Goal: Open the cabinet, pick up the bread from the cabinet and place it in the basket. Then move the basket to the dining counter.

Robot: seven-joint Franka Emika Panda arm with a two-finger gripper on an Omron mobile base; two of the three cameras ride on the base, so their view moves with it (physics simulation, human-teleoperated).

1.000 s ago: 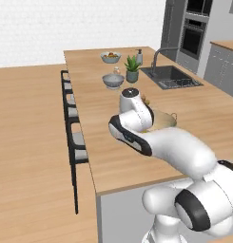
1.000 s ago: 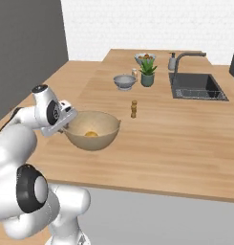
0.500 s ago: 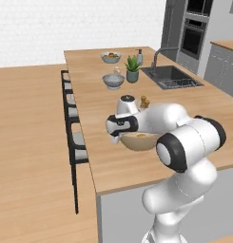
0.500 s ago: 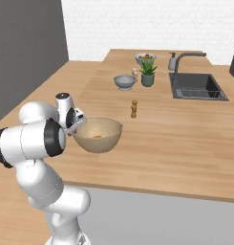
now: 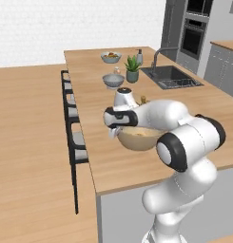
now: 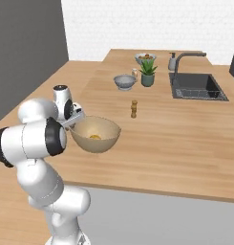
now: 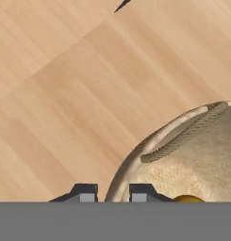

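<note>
The basket (image 5: 138,137) sits on the dining counter (image 5: 94,109), near the middle of the left base view and left of middle in the right base view (image 6: 95,135); the bread (image 6: 94,137) lies inside it, a small golden lump at the bottom; in the hand view the bread (image 7: 188,198) peeks out at the lower right. The gripper (image 7: 113,193) is nearly closed on the basket's rim, one finger outside and one inside; the rim (image 7: 136,157) runs up between them. In the left base view the gripper (image 5: 114,131) is at the basket's left edge; in the right base view (image 6: 75,119) it is at the left edge too. Farther up the counter stand a grey bowl (image 5: 113,80), a plant (image 5: 132,67), a fruit bowl (image 5: 111,57) and a sink (image 5: 170,77); black stools (image 5: 72,123) line the counter's left side.
</note>
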